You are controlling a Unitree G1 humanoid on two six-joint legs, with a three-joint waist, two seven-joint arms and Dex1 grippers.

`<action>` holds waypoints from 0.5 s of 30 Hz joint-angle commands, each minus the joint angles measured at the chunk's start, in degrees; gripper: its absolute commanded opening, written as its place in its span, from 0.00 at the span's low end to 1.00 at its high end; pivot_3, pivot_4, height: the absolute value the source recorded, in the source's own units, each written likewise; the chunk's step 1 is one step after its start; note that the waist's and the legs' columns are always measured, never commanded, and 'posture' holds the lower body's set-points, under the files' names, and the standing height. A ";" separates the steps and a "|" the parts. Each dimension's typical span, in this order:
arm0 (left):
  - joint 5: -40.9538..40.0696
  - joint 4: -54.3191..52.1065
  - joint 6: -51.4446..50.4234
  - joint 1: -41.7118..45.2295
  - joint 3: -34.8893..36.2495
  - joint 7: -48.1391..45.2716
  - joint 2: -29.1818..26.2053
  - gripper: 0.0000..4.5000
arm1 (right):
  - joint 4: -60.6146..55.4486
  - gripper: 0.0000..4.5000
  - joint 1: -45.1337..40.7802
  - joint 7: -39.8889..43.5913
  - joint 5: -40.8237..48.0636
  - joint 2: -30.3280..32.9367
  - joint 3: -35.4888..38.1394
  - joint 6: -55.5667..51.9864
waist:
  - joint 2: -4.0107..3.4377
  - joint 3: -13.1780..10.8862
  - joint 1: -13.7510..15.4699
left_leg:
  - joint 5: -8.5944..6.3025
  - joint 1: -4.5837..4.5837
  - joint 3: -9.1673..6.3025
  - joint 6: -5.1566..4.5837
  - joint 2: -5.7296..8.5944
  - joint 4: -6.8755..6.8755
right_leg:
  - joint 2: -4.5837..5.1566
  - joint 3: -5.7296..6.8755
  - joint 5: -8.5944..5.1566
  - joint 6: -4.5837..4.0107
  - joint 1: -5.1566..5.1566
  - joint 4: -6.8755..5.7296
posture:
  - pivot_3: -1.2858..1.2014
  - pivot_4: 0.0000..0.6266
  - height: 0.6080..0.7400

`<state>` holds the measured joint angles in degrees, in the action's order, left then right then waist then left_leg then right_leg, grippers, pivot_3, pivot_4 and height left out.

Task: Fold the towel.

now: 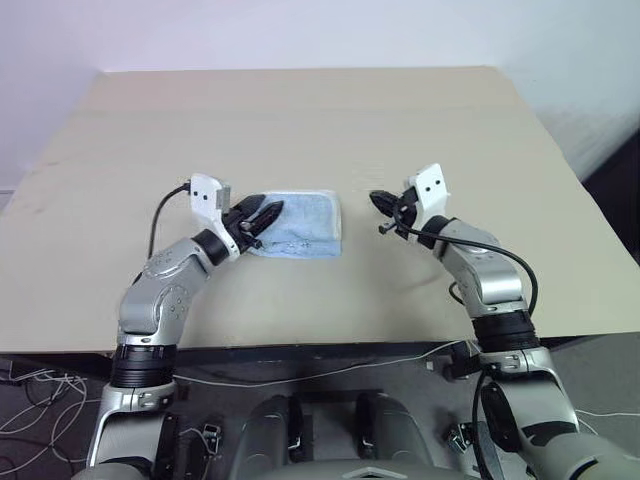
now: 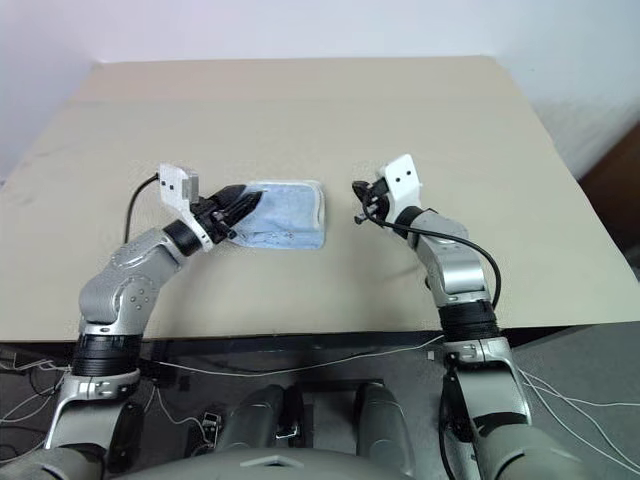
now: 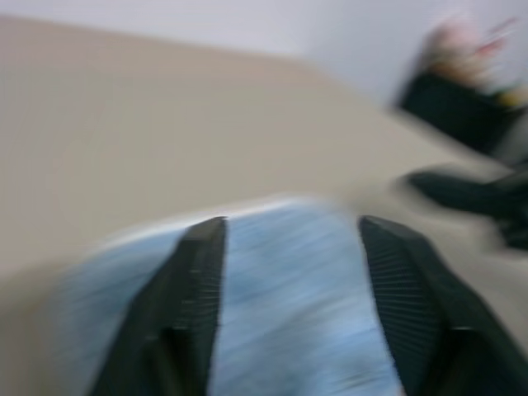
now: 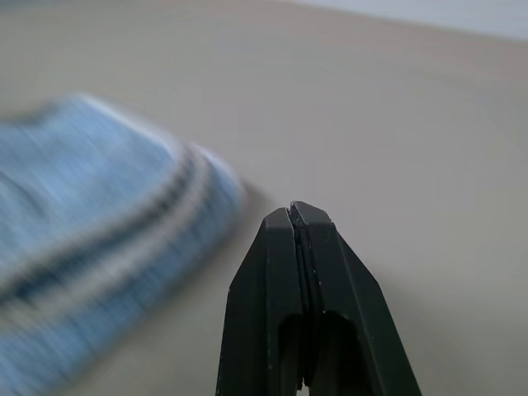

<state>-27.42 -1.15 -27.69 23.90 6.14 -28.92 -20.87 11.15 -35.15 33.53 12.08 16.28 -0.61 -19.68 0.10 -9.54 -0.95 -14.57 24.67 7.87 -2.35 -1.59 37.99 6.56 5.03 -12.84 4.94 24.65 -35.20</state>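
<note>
Head views: folded blue towel point(image 1: 300, 225) lies mid-counter point(image 1: 300, 120); left hand point(image 1: 262, 217) hovers over its left edge, right hand point(image 1: 383, 212) just beside its right edge, apart from it. Left wrist view: fingers point(image 3: 194, 313) parted, nothing between them, towel beneath. Right wrist view: fingers point(image 4: 285, 289) pressed together, empty.

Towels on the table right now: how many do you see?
1. A single blue towel lies folded near the middle of the table, just ahead of the left tool, with the right tool off its other side. Nothing seems hidden.
</note>
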 commanded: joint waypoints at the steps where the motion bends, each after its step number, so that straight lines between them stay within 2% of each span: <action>1: 2.02 1.17 3.16 1.79 -1.04 -0.67 0.78 0.23 | -2.40 0.00 -2.97 0.47 1.04 -2.43 -1.87 -1.04 | 0.00 0.00 0.13 | 0.00 0.00 0.01 0.00 0.00 0.00 | 0.01 0.00 0.00 0.00 0.00 0.00 | 0.52 0.24 1.00; 3: 2.67 2.86 3.52 2.48 -1.57 -0.85 1.51 0.06 | -0.67 0.00 -3.91 0.71 0.68 -4.34 -3.29 -1.07 | 0.01 0.00 0.18 | 0.00 0.00 0.00 0.00 0.02 0.01 | 0.02 0.00 0.00 0.00 -0.01 0.00 | 0.52 0.24 1.00; 4: 3.10 3.61 3.48 2.66 -1.82 -0.87 1.77 0.00 | 0.58 0.00 -4.19 0.71 0.51 -5.17 -3.77 -1.04 | 0.01 0.00 0.15 | 0.00 0.01 0.00 0.00 0.02 0.01 | 0.03 0.00 0.00 0.00 -0.01 0.00 | 0.52 0.24 1.00; 11: 11.15 9.79 4.35 1.42 -7.55 -0.90 0.86 0.00 | 11.20 0.00 -4.32 -0.16 -5.11 -8.24 -9.20 1.85 | 0.00 0.00 -0.03 | 0.00 0.01 0.02 0.01 0.02 0.01 | 0.02 0.01 0.00 0.00 -0.01 -0.01 | 0.52 0.24 1.00; 15: 13.47 10.60 5.28 0.20 -8.40 -0.76 0.72 0.00 | 15.11 0.00 -3.08 0.19 -5.87 -8.81 -9.61 2.43 | 0.00 0.02 -0.11 | 0.00 0.01 0.01 0.02 0.01 0.01 | 0.02 0.01 0.00 0.00 0.00 -0.01 | 0.52 0.24 1.00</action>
<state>-15.40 8.85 -22.88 25.18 -1.47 -29.77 -19.78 25.37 -38.68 33.57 6.91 7.79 -9.96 -17.92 0.10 -9.52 -1.05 -14.57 24.67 7.89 -2.33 -1.58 38.00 6.58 5.04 -12.84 4.94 24.65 -35.22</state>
